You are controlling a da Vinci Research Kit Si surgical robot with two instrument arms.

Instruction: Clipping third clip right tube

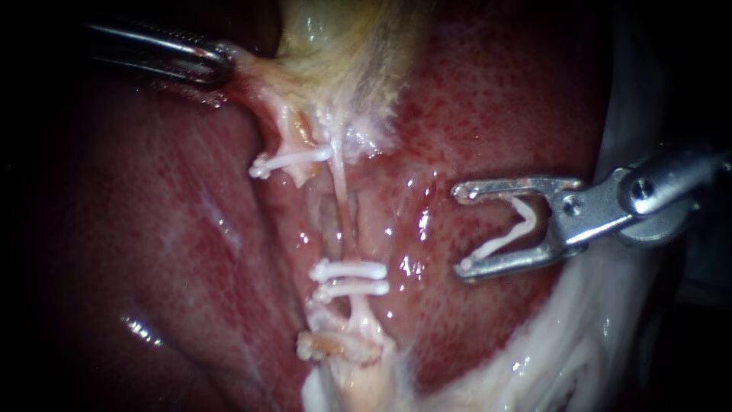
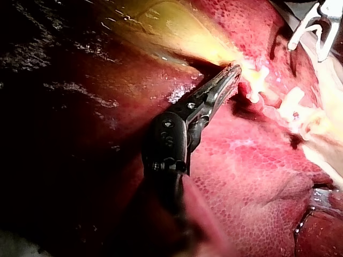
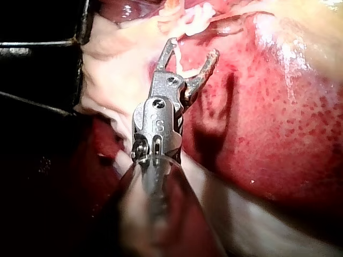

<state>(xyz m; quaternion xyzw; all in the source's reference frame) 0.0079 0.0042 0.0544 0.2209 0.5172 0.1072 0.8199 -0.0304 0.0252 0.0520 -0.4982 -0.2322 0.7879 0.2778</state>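
My left instrument [image 1: 216, 64] comes in at the upper left, its jaws shut on pale tissue at the gallbladder's [image 1: 343, 53] lower edge; the left wrist view shows the same hold [image 2: 231, 70]. A thin pale tube [image 1: 343, 200] runs down the middle over the liver [image 1: 496, 99]. One white clip [image 1: 293, 159] crosses near its upper end, and two clips [image 1: 349, 270] lie close together lower down. My right instrument [image 1: 461, 229] hangs right of the tube, apart from it. Its jaws stand wide apart and carry a white V-shaped clip [image 1: 509, 233], which shows in the right wrist view as well [image 3: 185, 67].
Dark red liver [image 1: 152, 252] fills the left side. A pale stump with another clip [image 1: 309, 347] lies below the pair. White fatty tissue [image 1: 579, 351] runs along the lower right. Wet glints dot the bed between the tube and my right instrument.
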